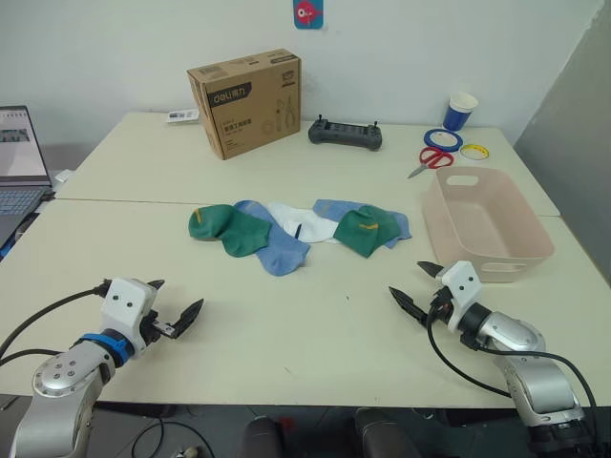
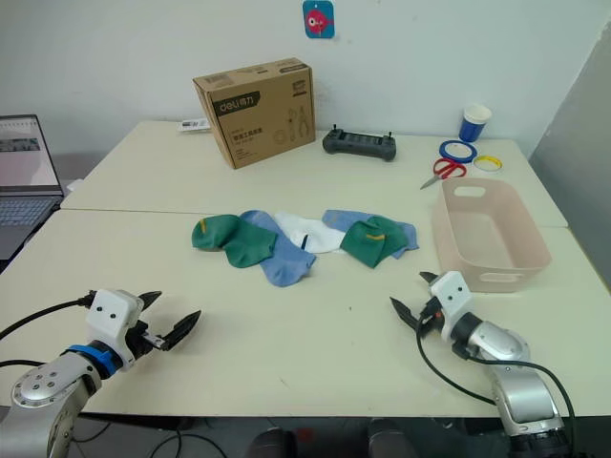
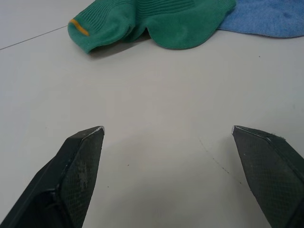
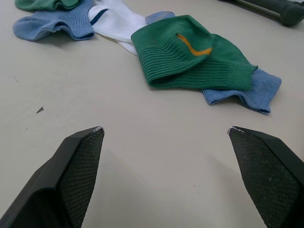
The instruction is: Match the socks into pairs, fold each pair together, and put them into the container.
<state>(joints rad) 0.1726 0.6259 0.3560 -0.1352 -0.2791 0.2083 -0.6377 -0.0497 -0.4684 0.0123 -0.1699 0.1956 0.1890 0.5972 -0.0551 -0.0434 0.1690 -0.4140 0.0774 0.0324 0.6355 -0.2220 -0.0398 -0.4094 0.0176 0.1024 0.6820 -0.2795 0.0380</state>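
Observation:
The socks lie in an overlapping row mid-table: a green sock [image 1: 227,227] at the left, a light blue sock [image 1: 279,250] partly under it, a white sock [image 1: 301,221] in the middle, a second green sock [image 1: 365,230] on top of another light blue sock [image 1: 399,222] at the right. The pale pink container [image 1: 485,224] stands empty to the right of them. My left gripper [image 1: 175,306] hovers open near the front left edge, well short of the socks. My right gripper [image 1: 416,287] is open at the front right, just before the container's near corner.
A brown cardboard box [image 1: 246,102], a black controller [image 1: 345,134], a blue cup [image 1: 459,112], tape rolls [image 1: 443,140] and red scissors [image 1: 431,160] sit along the back of the table. A laptop [image 1: 19,162] is at the far left.

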